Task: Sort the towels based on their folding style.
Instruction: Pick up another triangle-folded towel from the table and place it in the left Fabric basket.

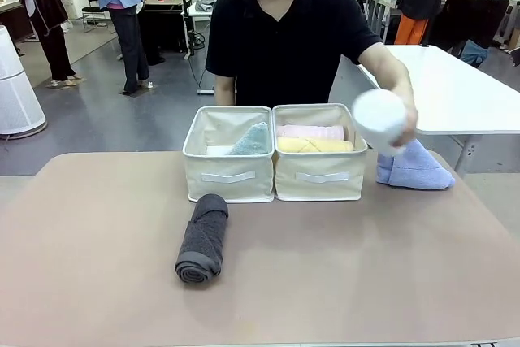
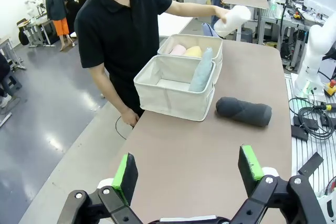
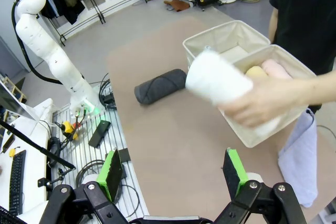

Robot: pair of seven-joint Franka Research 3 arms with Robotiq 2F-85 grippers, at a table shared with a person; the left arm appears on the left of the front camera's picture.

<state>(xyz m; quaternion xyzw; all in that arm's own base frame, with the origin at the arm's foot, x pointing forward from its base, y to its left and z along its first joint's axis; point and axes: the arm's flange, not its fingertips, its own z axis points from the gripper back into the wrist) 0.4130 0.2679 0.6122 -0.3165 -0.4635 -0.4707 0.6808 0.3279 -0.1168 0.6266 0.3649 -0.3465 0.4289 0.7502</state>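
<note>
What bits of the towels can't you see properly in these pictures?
- Front view: the left bin's front wall hides the bottom of the teal towel.
- Front view: the right bin's wall hides the lower parts of the pink roll and the yellow roll.
- Front view: the white roll is blurry and covers the top of the blue towel.
</note>
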